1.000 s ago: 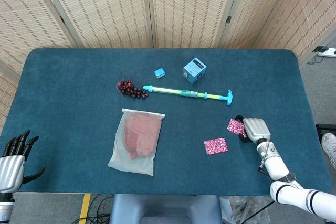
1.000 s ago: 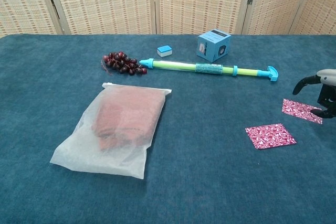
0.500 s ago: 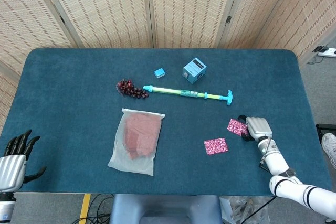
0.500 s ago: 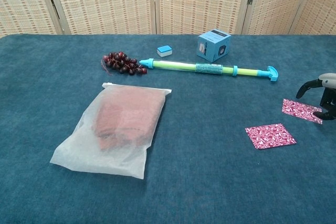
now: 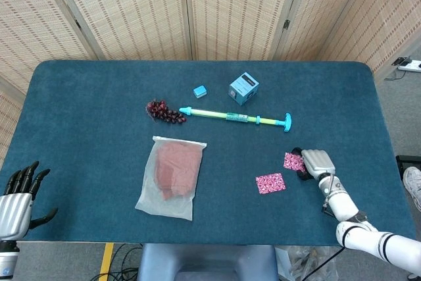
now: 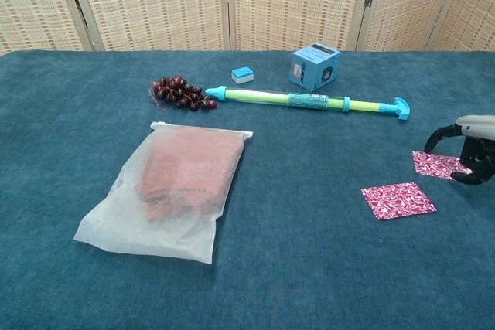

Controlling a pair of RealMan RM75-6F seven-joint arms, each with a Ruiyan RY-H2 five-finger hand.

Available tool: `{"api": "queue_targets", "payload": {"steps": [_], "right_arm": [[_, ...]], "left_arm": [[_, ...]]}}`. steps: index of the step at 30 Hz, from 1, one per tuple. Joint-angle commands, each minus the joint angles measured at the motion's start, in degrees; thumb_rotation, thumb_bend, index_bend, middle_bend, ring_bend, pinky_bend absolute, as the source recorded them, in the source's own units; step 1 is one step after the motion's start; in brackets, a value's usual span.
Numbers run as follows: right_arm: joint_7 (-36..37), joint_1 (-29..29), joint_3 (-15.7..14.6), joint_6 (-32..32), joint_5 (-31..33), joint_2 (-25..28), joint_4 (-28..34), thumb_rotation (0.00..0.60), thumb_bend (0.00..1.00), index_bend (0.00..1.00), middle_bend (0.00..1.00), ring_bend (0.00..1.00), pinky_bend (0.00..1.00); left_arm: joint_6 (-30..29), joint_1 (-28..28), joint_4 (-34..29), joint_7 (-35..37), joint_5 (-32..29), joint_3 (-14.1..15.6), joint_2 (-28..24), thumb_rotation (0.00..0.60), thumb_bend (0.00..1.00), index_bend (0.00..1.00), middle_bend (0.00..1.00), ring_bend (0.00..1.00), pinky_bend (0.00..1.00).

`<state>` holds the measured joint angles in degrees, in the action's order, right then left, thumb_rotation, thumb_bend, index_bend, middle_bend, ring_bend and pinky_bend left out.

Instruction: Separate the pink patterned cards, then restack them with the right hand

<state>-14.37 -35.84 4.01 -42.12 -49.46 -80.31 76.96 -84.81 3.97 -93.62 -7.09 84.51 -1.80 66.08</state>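
Two pink patterned cards lie apart on the blue table at the right. The nearer card (image 5: 270,183) (image 6: 398,199) lies flat and free. My right hand (image 5: 315,162) (image 6: 469,151) holds the farther card (image 5: 293,160) (image 6: 433,164) by its right edge, with a finger arched over it and the thumb at its near edge. A short gap separates the two cards. My left hand (image 5: 17,197) hangs off the table's near left corner with its fingers spread and nothing in it; the chest view does not show it.
A translucent bag (image 5: 170,177) (image 6: 175,189) with reddish contents lies left of centre. Further back are dark grapes (image 5: 164,111) (image 6: 179,92), a green and teal rod (image 5: 237,118) (image 6: 309,101), a blue box (image 5: 243,87) (image 6: 314,67) and a small blue block (image 5: 200,91) (image 6: 243,75).
My right hand shifted slightly left towards the nearer card, and the farther card slid left with it. The left hand and the other objects stayed put.
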Motion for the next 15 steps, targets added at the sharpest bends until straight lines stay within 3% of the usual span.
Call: {"api": "queue_targets", "payload": {"steps": [1,7,11,15], "right_arm": [[-0.05,0.44,-0.66,-0.68,-1.25,0.65,1.66,0.600,0.45,0.21,0.92,1.00,1.00],[-0.05,1.32,-0.91,-3.45,-3.64,1.14,3.81,0.600,0.44,0.21,0.92,1.00,1.00],[-1.18,2.17,-0.80,-7.16,-5.12,0.09,3.41,0.600,0.25,0.21,0.92,1.00,1.00],[-1.87,2.36,-0.61,-7.52,-4.36,-0.83,2.74,0.600,0.23,0.21,0.92,1.00,1.00]], "left_arm": [[-0.04,0.01,-0.10,0.06,0.16,0.05,-0.05,0.600,0.23,0.16,0.03,0.02,0.09],[-0.22,-0.13,-0.18,0.23,0.24,0.16,-0.18,0.600,0.23,0.16,0.03,0.02,0.09],[-0.25,-0.22,-0.22,0.25,0.25,0.25,-0.24,0.600,0.23,0.16,0.03,0.02,0.09],[-0.30,-0.29,-0.19,0.31,0.28,0.33,-0.24,0.600,0.23,0.16,0.03,0.02,0.09]]}}
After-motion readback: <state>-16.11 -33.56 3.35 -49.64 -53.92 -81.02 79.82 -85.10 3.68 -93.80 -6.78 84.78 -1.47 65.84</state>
